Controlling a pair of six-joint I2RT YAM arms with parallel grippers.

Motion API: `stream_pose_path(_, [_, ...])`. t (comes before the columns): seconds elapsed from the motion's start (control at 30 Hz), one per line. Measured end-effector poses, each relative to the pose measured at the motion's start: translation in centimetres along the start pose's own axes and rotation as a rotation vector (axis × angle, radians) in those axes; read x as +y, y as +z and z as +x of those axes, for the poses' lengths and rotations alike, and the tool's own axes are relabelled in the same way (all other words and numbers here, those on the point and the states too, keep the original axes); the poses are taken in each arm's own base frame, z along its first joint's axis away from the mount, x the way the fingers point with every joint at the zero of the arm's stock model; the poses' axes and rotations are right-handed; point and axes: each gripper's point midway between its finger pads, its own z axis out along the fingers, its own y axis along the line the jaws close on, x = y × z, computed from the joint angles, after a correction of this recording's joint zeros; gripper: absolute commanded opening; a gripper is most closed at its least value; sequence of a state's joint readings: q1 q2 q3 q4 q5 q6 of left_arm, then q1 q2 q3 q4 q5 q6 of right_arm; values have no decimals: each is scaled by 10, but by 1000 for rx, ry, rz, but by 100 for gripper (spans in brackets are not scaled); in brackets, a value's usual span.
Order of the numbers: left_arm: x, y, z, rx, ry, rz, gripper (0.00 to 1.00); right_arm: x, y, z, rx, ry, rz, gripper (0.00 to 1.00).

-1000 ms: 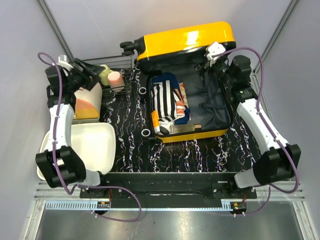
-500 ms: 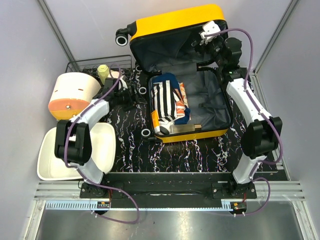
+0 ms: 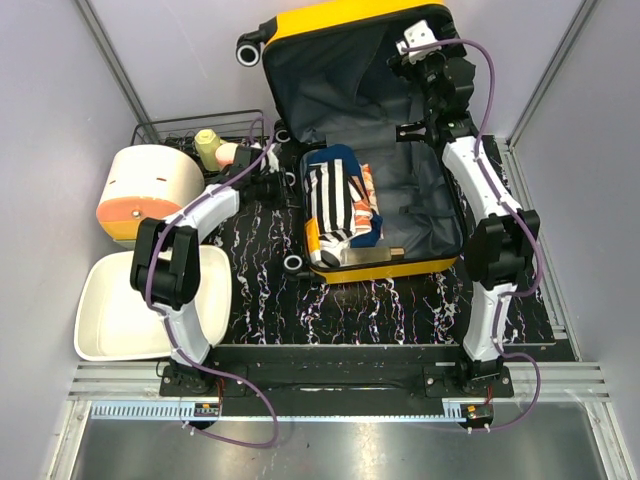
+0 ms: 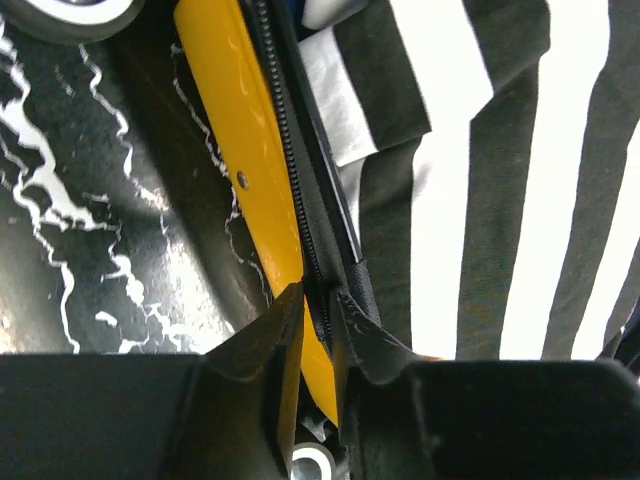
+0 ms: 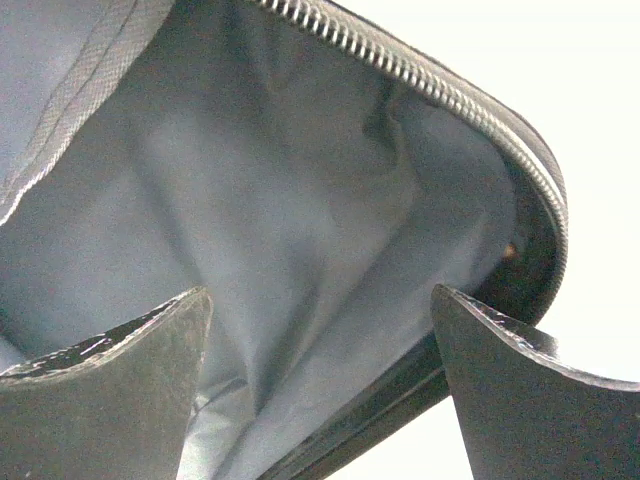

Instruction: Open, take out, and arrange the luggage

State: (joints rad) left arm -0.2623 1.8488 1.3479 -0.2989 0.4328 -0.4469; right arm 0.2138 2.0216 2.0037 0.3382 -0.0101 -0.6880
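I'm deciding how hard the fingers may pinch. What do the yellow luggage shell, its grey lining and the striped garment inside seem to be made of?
Luggage shell: probably hard plastic, glossy; its smooth rigid edge catches light. Lining: woven fabric, matte; it shows a fine weave and soft creases. Striped garment: soft cloth, matte, weave unclear; it lies in loose folds.

luggage (image 3: 400, 268): glossy yellow hard shell | lining (image 5: 300, 220): matt grey cloth

The left arm (image 3: 205, 210) and right arm (image 3: 472, 182) are built of white shells between black cylindrical joints; a purple cable (image 3: 493, 85) is run along each. Pincer fingers (image 5: 110, 390) are moulded matte black.
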Motion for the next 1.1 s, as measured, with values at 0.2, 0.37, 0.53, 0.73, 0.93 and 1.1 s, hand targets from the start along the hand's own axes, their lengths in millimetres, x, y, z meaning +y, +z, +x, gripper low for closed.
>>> stream_pose_path(0.2, [-15,15,-12,-33,76,7,0,-34,8,32,64,-26,65,100])
stream_pose_path(0.37, [-28,29,-20,-57,143,1,0,-80,-1,66,139,-52,139,100])
stream_pose_path(0.53, [-43,41,-19,-68,207,-8,0,-116,-13,98,196,-76,186,100])
stream_pose_path(0.73, [-72,59,-12,-75,304,-9,0,-123,-45,154,316,-76,136,100])
stream_pose_path(0.93, [-109,84,-5,-74,365,38,0,-124,-74,183,376,-40,48,100])
stream_pose_path(1.1, [-129,95,3,-86,399,80,0,-133,-70,169,312,-22,11,79])
